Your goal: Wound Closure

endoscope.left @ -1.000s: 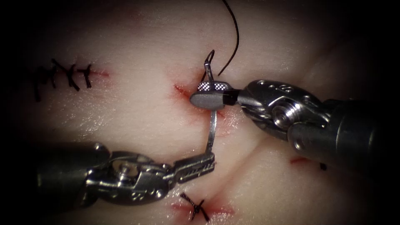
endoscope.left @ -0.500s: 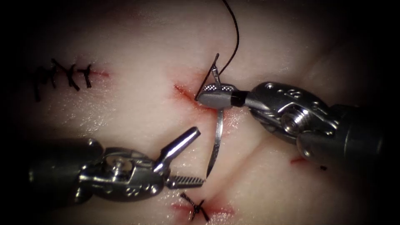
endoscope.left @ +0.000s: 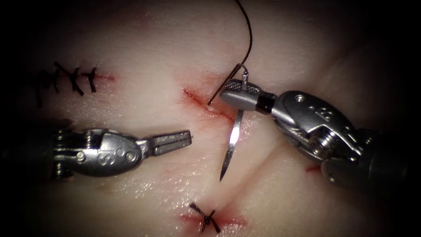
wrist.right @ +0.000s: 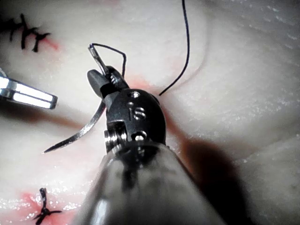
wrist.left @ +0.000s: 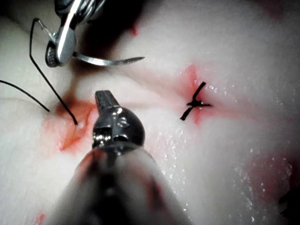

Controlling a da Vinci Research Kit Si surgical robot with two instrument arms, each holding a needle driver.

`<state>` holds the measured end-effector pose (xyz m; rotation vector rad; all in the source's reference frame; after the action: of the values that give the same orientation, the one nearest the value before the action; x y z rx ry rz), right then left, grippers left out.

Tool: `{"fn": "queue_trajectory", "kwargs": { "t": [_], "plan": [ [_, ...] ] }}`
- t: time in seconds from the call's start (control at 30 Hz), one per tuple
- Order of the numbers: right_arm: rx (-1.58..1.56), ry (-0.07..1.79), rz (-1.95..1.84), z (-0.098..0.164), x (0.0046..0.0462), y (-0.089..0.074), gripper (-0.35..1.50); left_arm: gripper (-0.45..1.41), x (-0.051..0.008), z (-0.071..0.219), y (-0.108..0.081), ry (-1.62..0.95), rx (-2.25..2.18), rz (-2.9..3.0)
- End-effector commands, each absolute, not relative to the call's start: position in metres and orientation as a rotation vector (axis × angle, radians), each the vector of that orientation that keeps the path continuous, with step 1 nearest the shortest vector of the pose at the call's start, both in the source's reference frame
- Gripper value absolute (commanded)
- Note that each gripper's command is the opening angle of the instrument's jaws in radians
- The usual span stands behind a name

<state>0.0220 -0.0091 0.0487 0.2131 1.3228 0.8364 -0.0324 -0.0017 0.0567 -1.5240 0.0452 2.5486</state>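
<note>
**Operator:** Pale tissue (endoscope.left: 144, 39) lies under my endoscope, with the open cut (endoscope.left: 206, 105) running slantwise at centre, ringed by red fluid (endoscope.left: 197, 87). My right tool (endoscope.left: 237, 96) has its jaws clamped on the needle (endoscope.left: 232, 145) near the swaged end, where the thread (endoscope.left: 247, 35) joins.

**Observer:** Is the needle in the tissue?

**Operator:** No. It hangs free, pointing down past the cut, tip bare above the surface. A second ago my left tool (endoscope.left: 173, 142) gripped it near the tip; it let go, and now sits off to the cut's left, jaws drawn together on nothing.

**Observer:** So the needle changed hands?

**Operator:** Yes, the right tool alone carries it now. From the right wrist camera I see the right tool (wrist.right: 101, 79) pinching the needle (wrist.right: 79, 133) close to its tail, most of the curve sweeping away from the jaws. I judge that grip leaves nearly the whole arc usable.

**Observer:** And the thread?

**Operator:** It loops off the tail and one run dips into the reddened cut, as the left wrist camera shows: thread (wrist.left: 47, 79) ending at the red patch beside my left tool (wrist.left: 105, 101).

**Observer:** Other stitches?

**Operator:** One knotted stitch (endoscope.left: 206, 218) sits below, and a stitched row (endoscope.left: 66, 81) lies far left, both well apart from the tools.
</note>
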Motion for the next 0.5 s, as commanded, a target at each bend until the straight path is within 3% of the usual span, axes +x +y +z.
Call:
{"fn": "queue_trajectory", "kwargs": {
  "t": [0.03,0.5],
  "plan": [
    [0.194,1.329,0.827,0.0493,0.0227,-0.0092,-0.35,-0.45,-0.033,0.0577,-0.0013,0.01,-1.518,2.557],
    [0.1,1.355,0.761,0.0493,0.0227,-0.01,-0.35,-0.45,-0.0345,0.065,0.004,-0.192,-1.147,2.839]
  ]
}}
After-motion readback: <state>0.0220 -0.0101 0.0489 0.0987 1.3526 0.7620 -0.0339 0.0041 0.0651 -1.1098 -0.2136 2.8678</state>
